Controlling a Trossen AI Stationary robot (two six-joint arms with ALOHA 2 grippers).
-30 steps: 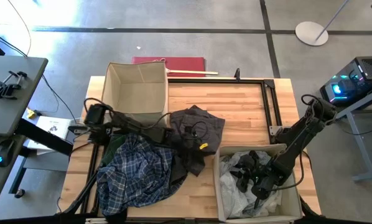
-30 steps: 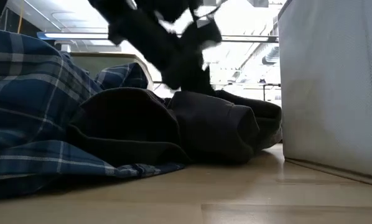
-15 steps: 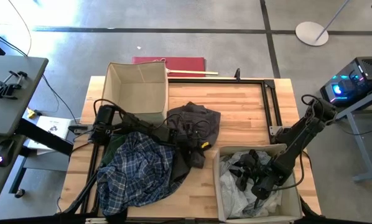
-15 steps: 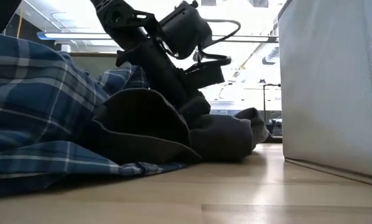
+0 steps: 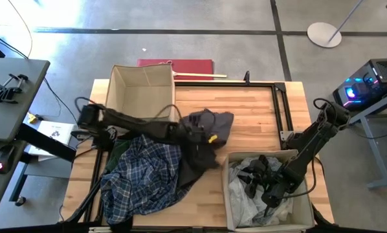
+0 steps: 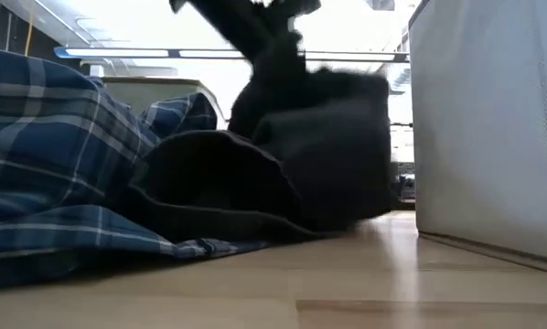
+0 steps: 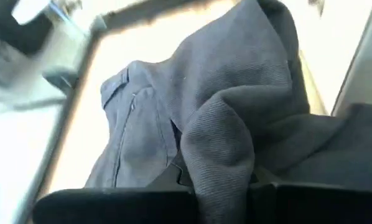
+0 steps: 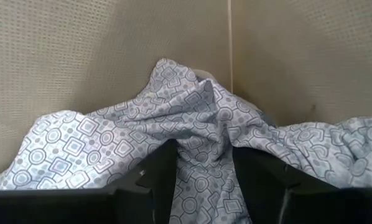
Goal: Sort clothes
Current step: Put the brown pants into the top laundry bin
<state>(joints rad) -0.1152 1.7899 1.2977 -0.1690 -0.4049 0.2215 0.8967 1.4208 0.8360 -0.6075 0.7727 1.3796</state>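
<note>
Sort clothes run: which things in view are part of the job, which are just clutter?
Job:
- dark grey garment, pinched in the left gripper
- plaid shirt
- pale patterned cloth, at the part-open right gripper, inside the near box
- far box

Lying about:
- red board past the table's far edge
- round white stand base on the floor
</note>
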